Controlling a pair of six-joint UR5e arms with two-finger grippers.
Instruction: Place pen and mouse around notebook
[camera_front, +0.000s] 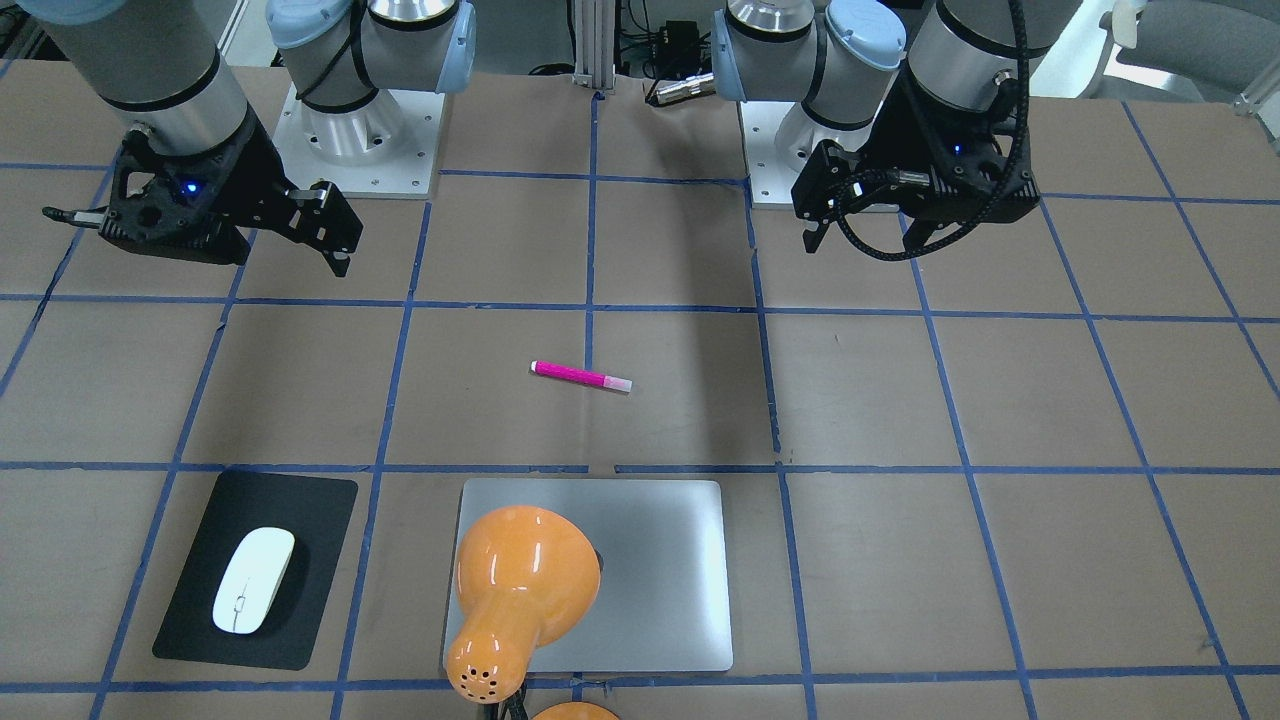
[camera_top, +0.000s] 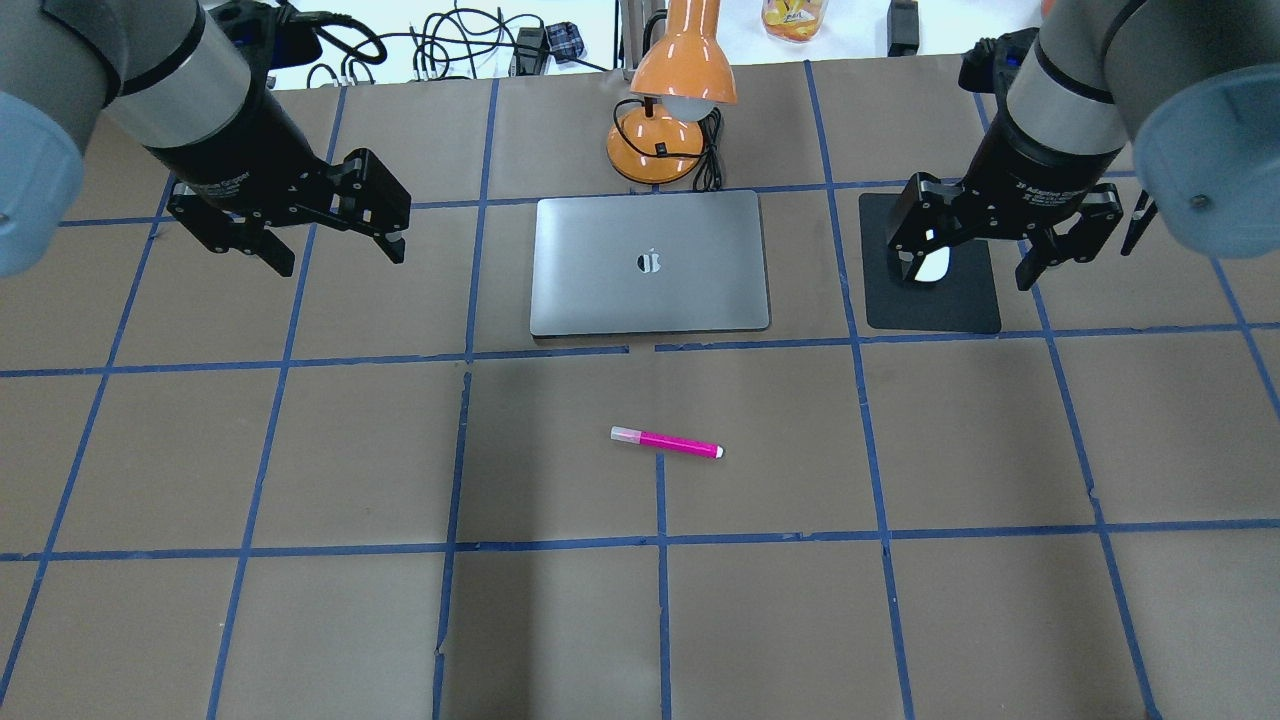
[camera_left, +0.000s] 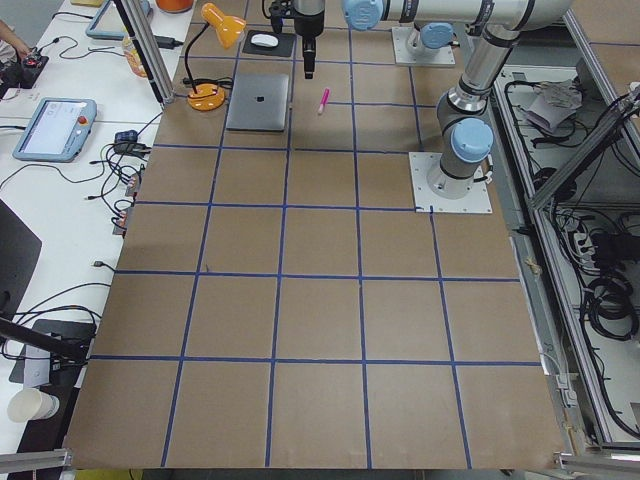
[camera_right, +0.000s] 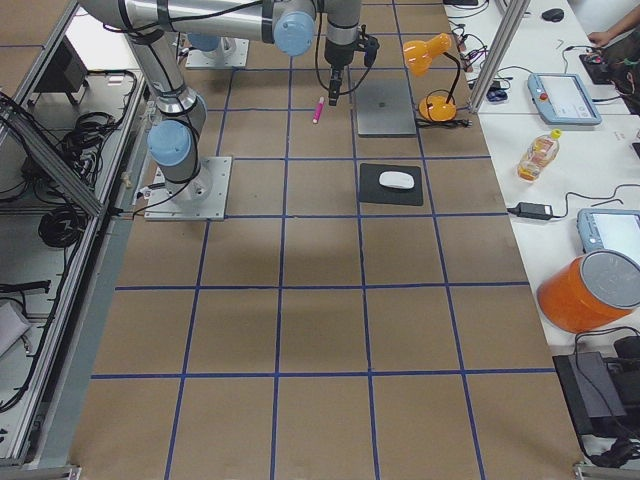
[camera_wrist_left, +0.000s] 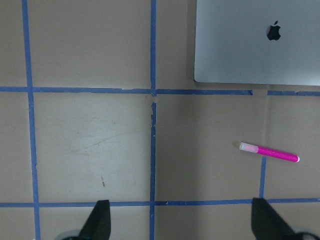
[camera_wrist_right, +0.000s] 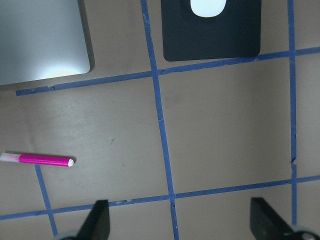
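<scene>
The pink pen (camera_front: 580, 377) lies flat on the brown table, about one grid square on the robot's side of the silver notebook (camera_top: 700, 270). It also shows in both wrist views, the pen (camera_wrist_left: 268, 152) right of centre and the pen (camera_wrist_right: 37, 159) at the left edge. The white mouse (camera_front: 253, 580) rests on a black mat (camera_front: 320, 520) beside the notebook. My right gripper (camera_top: 965, 278) hovers open above bare table on my side of that mat and partly hides the mouse (camera_top: 932, 265). My left gripper (camera_top: 338, 258) hangs open and empty on the notebook's other side, above bare table.
An orange desk lamp (camera_top: 670, 110) stands behind the notebook with its head leaning over the lid. Blue tape lines grid the table. Cables, a bottle and tablets lie on the bench beyond the far edge.
</scene>
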